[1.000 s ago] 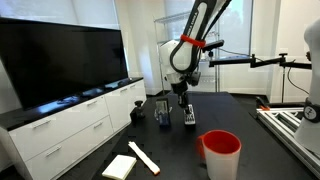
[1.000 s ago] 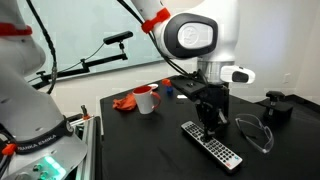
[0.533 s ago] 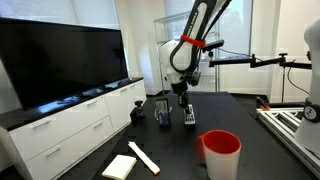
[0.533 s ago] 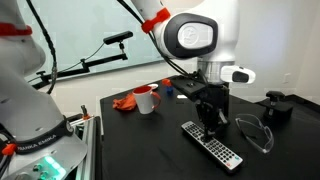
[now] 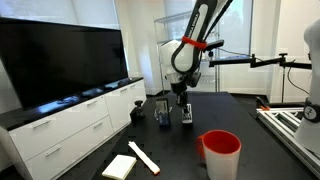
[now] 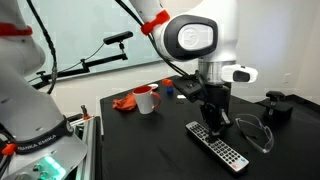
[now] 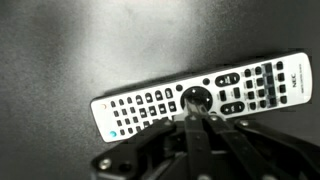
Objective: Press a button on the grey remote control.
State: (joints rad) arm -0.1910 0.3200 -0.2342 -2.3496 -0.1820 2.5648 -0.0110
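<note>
The grey remote control (image 7: 140,108) lies flat on the dark table (image 7: 90,40). The gripper (image 7: 193,115), with jaws pressed together, rests its tip at the round middle button. The press seems to be under way, and the push is sliding the remote on the table.

Large dark screen (image 5: 55,60), white drawer cabinet (image 5: 70,125), black table (image 5: 245,110), pale walls (image 5: 135,40)

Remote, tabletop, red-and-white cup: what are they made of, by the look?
Grey remote control: likely moulded plastic, smooth satin casing, small raised buttons.
Tabletop: dark, matte, soft diffuse glare; laminate or coated board, can't tell which.
Red-and-white cup: probably plastic, slight sheen.
</note>
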